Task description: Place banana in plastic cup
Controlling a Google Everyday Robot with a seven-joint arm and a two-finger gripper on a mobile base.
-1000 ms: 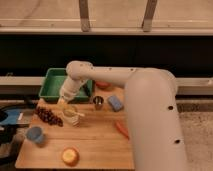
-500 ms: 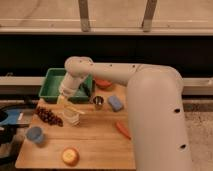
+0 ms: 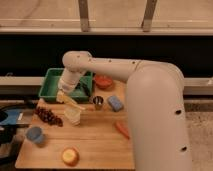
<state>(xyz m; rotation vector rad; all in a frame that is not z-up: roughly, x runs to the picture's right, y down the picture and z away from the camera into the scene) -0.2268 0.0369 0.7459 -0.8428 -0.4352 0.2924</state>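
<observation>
Although the light-blue plastic cup (image 3: 35, 135) is the goal, it stands alone near the left front corner of the wooden table (image 3: 95, 145), well apart from the work. Right of it and farther back lies a bunch of dark grapes (image 3: 48, 116), and behind those a green bin (image 3: 50, 75).

Next comes the gripper (image 3: 67, 94), at the bin's front edge and pointing down, with its jaws closed on the banana (image 3: 72, 101). The banana appears to be carried clear of the table, its long axis slanting from upper left to lower right in the view. Its lower part passes just over a taller whitish translucent cup (image 3: 73, 117) — not the target.

Farther right are a small metal cup (image 3: 98, 103), a blue sponge (image 3: 115, 103) and a carrot (image 3: 122, 129); a round yellow-orange fruit (image 3: 70, 156) sits at the front edge.

Relation that governs the coming move: the plastic cup lies leftward in the view and nearer the camera than the jaws, so the banana likely needs tipping toward upright to enter it.

Compared with a second ago, the wrist sits slightly higher and the banana has moved with it — the cups have not shifted.
</observation>
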